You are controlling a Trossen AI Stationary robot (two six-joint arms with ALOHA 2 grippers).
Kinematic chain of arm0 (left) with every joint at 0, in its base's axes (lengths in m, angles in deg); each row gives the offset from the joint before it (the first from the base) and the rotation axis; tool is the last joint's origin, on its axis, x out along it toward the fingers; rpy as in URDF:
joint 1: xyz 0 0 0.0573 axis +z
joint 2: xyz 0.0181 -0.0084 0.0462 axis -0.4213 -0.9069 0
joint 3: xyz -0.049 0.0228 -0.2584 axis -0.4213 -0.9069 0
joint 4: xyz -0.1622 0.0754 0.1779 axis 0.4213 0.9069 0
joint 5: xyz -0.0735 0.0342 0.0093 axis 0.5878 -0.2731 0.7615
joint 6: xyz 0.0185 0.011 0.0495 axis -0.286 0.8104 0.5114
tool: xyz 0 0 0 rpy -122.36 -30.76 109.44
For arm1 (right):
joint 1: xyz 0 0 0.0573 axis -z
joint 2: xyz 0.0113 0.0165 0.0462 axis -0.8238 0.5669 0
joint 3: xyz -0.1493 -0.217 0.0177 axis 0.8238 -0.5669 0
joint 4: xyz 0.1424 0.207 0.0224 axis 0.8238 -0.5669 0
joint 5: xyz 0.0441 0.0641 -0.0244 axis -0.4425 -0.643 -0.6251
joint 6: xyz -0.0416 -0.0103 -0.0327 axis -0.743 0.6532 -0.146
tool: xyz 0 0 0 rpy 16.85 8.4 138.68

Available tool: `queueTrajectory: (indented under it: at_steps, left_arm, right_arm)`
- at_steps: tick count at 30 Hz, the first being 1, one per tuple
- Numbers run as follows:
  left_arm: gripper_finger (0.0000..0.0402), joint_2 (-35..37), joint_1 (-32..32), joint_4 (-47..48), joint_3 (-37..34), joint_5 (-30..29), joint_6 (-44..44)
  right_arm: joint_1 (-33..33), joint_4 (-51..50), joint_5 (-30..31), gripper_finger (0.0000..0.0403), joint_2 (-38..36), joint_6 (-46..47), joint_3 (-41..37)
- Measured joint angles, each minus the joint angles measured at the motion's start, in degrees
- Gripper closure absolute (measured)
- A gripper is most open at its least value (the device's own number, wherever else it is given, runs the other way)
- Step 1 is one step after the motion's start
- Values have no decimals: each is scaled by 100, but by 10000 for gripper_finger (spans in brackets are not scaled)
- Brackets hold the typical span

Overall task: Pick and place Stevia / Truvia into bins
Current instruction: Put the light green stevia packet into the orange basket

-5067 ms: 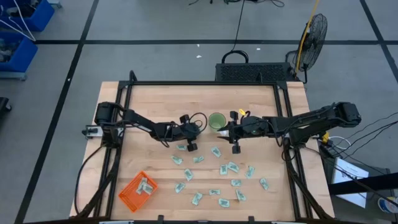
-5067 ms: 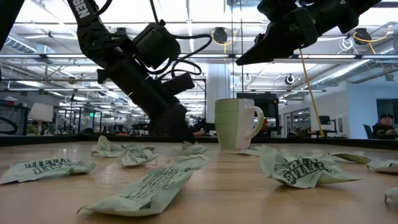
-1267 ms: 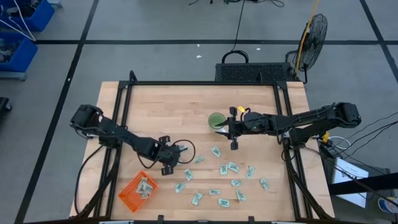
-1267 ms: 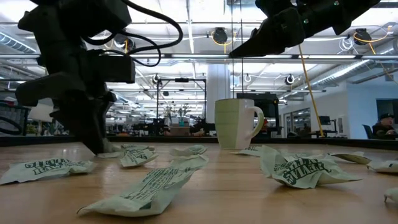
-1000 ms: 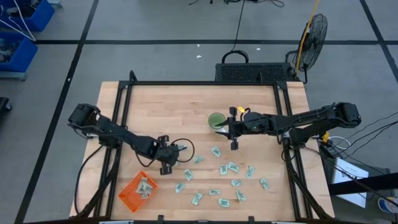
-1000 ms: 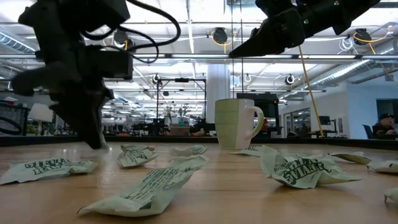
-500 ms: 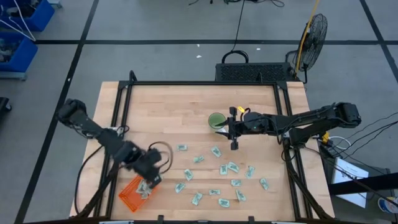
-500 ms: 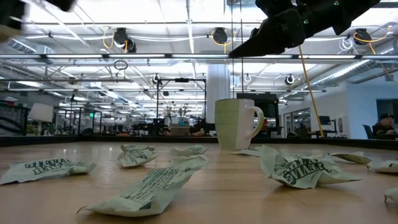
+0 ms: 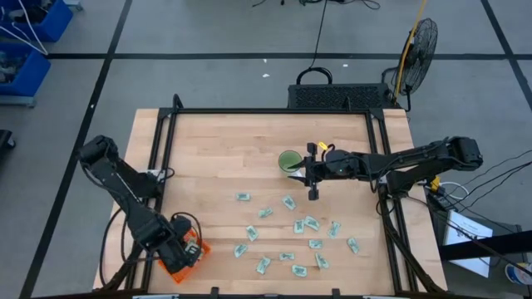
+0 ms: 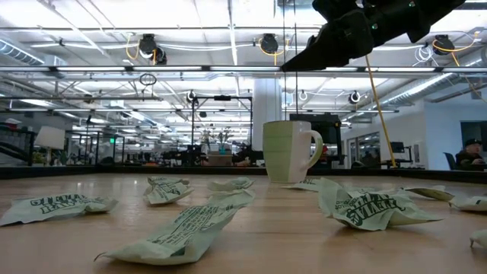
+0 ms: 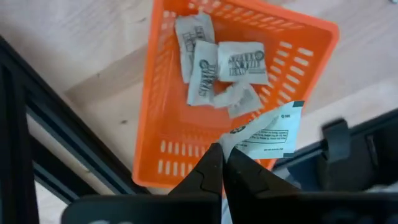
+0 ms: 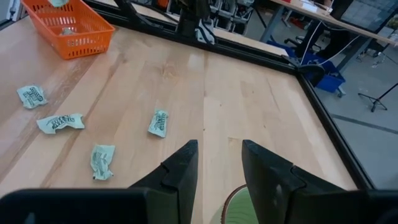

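Many white-and-green sachets (image 9: 309, 223) lie scattered flat on the table's near half; several more lie inside the orange basket (image 11: 163, 118) near the table's near left corner (image 9: 198, 249). My left gripper (image 11: 222, 163) hovers over the basket, shut on one sachet (image 11: 267, 132). My right gripper (image 12: 217, 163) is open, held above the table beside the green cup (image 9: 289, 160), touching nothing. My left gripper pinches one sachet by its corner (image 11: 235, 138) between the two fingertips, coming from above and pointing down. The sachet is lifted clear and sticks out sideways over the basket's rim.
The green cup (image 10: 289, 151) stands near the table's middle, just by my right gripper. A black frame rail (image 11: 37, 124) runs along the table's left edge beside the basket. Bare wood lies across the far half of the table (image 9: 241, 141).
My left gripper has travelled from the table's middle toward the near left corner, carrying a sachet, and now hangs over the orange basket. It has left the low view. My right arm has kept still.
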Motion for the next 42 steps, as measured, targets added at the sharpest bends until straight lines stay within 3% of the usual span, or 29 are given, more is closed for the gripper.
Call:
queueTrajectory:
  at_steps: [14, 20, 27, 32, 37, 42]
  left_arm:
    - [322, 4, 100, 238, 0, -293, 249]
    - [321, 4, 475, 233, 0, -1499, 1571]
    - [321, 4, 1350, 207, 0, -3027, 3644]
    - [321, 4, 2000, -10, 0, -3772, 5121]
    - [321, 7, 2629, -588, -58, -3937, 6030]
    - [321, 7, 3202, -1667, -554, -3903, 6302]
  right_arm:
    - [0, -4, 0, 284, 0, -18, 0]
    - [0, -4, 0, 284, 0, -18, 0]
    - [-1, -6, 0, 284, 0, -3, 0]
    - [0, -8, -2, 284, 0, 13, 0]
    - [-1, -13, -2, 284, 0, 19, 0]
    - [-1, -15, -2, 284, 0, 24, 0]
